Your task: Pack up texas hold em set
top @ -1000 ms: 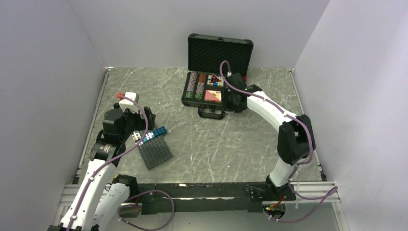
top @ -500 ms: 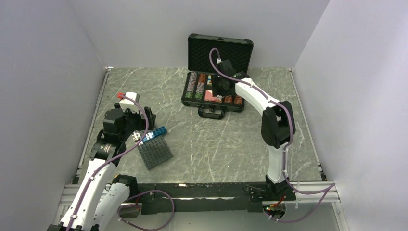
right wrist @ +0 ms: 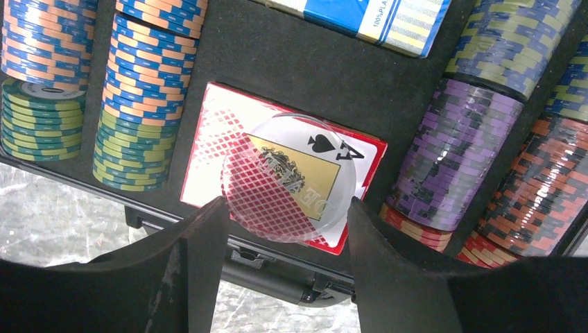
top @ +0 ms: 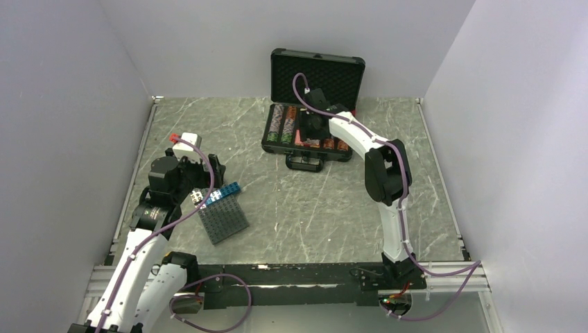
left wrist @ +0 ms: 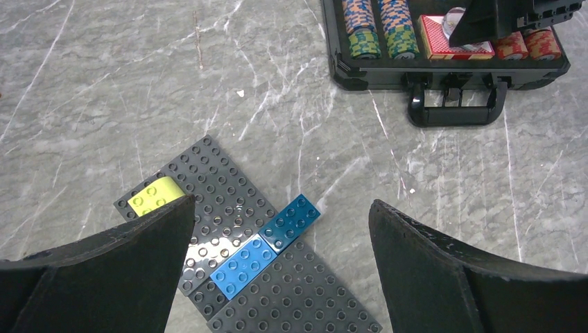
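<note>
Case (right wrist: 277, 55) holding two card decks (right wrist: 208, 152), one clear disc (right wrist: 288, 177) gripped in right pincer (right wrist: 286, 211), left pincer (left wrist: 281, 211) spread open.

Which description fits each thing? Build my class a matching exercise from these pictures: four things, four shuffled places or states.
Things
1. clear round plastic disc
2. small yellow-green brick
3. foam-lined black case lid
4. left end effector

Descriptions
A. empty, jaws wide apart
B. held in the right end effector, above the red card deck
C. raised upright
D. on a corner of the dark grey studded plate

Pairs: 1-B, 2-D, 3-C, 4-A
</note>
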Robot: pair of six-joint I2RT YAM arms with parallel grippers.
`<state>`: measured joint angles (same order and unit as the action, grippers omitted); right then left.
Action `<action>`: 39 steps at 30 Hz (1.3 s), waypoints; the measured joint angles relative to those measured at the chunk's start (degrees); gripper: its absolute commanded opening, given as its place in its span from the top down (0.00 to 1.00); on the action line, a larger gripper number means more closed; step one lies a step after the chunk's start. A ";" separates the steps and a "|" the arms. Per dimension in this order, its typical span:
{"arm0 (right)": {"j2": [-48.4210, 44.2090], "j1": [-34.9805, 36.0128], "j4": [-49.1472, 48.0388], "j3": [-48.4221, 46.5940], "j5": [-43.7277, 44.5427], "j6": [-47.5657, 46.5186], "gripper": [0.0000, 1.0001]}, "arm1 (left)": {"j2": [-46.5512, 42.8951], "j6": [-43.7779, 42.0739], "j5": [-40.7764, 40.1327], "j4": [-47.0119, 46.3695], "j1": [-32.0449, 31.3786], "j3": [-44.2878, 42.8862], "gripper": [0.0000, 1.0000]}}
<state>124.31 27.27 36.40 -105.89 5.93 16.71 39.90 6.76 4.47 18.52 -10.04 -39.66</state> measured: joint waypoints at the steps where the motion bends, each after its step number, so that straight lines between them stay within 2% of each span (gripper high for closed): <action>1: 0.13 0.07 0.00 -0.04 0.04 -0.02 0.70 | 0.00 0.00 0.17 -0.02 0.00 0.00 0.01; 8: 1.77 0.42 1.05 -2.56 1.49 -0.04 0.67 | 0.02 0.00 0.24 -0.02 0.00 0.00 0.01; 13: 1.90 0.66 1.18 -2.71 2.10 -0.04 0.59 | 0.02 0.00 0.26 0.00 0.00 0.00 0.01; 17: 1.90 0.76 1.20 -2.71 2.40 -0.04 0.46 | 0.02 0.00 0.26 -0.02 0.00 0.00 0.01; 22: 1.90 0.92 1.27 -2.71 2.58 -0.35 0.23 | 0.00 0.00 0.26 -0.02 0.00 0.00 0.01; 24: 1.90 0.98 1.25 -2.71 2.45 -0.61 0.18 | 0.02 0.00 0.26 0.00 0.00 0.00 0.01; 32: 1.90 1.36 2.49 -3.54 2.36 -2.25 0.10 | 0.00 0.00 0.26 -0.02 0.00 0.00 0.01; 34: 1.79 1.33 2.95 -3.85 2.34 -2.75 0.05 | 0.02 0.00 0.26 0.00 0.00 0.00 0.01; 39: 0.33 1.16 4.28 -3.87 2.91 -4.28 0.04 | 0.02 0.00 0.24 0.00 0.00 0.00 0.01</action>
<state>124.64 28.42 40.69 -109.75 8.84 12.43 39.92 6.76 4.71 18.52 -10.04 -39.66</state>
